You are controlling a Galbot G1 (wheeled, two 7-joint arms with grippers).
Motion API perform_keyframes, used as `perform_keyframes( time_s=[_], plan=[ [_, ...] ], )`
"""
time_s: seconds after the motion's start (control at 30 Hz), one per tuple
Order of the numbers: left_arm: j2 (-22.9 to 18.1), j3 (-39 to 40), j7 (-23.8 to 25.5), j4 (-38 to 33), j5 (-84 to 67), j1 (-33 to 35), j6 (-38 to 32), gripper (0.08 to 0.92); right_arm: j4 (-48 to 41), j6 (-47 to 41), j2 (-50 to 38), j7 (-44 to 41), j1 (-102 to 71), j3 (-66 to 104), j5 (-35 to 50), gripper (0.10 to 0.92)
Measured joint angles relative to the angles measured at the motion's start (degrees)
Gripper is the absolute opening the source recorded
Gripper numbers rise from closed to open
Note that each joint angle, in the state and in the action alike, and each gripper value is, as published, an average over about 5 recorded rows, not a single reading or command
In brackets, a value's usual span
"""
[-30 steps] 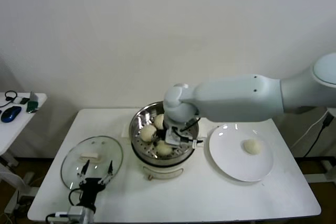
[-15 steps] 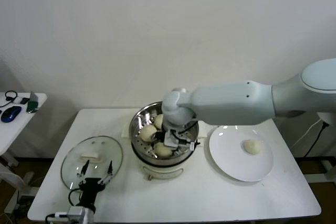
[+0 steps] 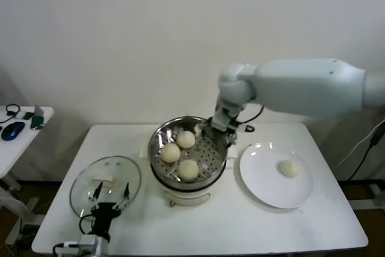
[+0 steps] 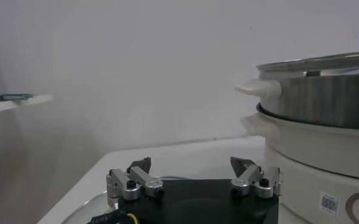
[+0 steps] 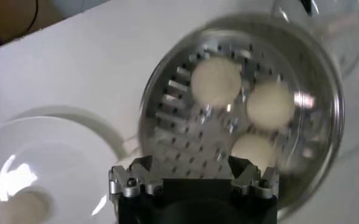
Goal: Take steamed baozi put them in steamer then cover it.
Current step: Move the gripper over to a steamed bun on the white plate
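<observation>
Three steamed baozi [image 3: 180, 153] sat inside the steamer [image 3: 161, 168], clustered on the perforated steel floor toward the robot's left side of the basket, one farther from the robot, one near the left wall and one nearest the robot. A fourth bun [image 3: 289, 168] lay alone on the white plate [image 3: 258, 182], which rested on the counter [image 3: 228, 221] just to the right of the steamer.

The right pincer [image 3: 218, 126] hung above the far right rim of the steamer, its arm reaching in from the right. In the right wrist view its two fingertips [image 5: 131, 180] stood spread apart with nothing between them, so it was released, and the three buns [image 5: 216, 81] showed below it in the basket [image 5: 167, 122]; the lone bun [image 5: 22, 207] on the plate [image 5: 51, 140] appeared only as a blurred pale patch there, probably because it sat at the frame's edge.

The cover [image 3: 84, 179] lay flat on the counter to the left of the steamer, its cream handle [image 3: 102, 179] facing up. The left pincer [image 3: 110, 197] was low at the near edge of the cover, fingers parted and empty; its wrist view showed the splayed tips [image 4: 136, 176] with the steamer wall [image 4: 325, 103] and its cream base [image 4: 313, 158] close beside.
</observation>
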Motion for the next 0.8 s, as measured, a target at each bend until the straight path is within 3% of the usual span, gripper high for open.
perform_keyframes(
  time_s=[0.27,0.5,0.8],
  plan=[
    [0.4,-0.5,0.0,0.0,-0.5,-0.3,0.0,0.823,-4.9,-5.5,-11.0,-0.7,0.9,-5.9,3.7,0.823],
    [0.7,-1.1,0.0,0.0,-0.6,-0.2,0.1,0.823,-8.8,-9.7,-18.9,0.6,-6.7,-3.7,0.1,0.823],
    [0.7,-1.7,0.0,-0.1,-0.6,0.4,0.1,0.823,-15.1,-12.5,-22.0,1.9,-20.5,5.8,-4.6,0.823]
  ],
)
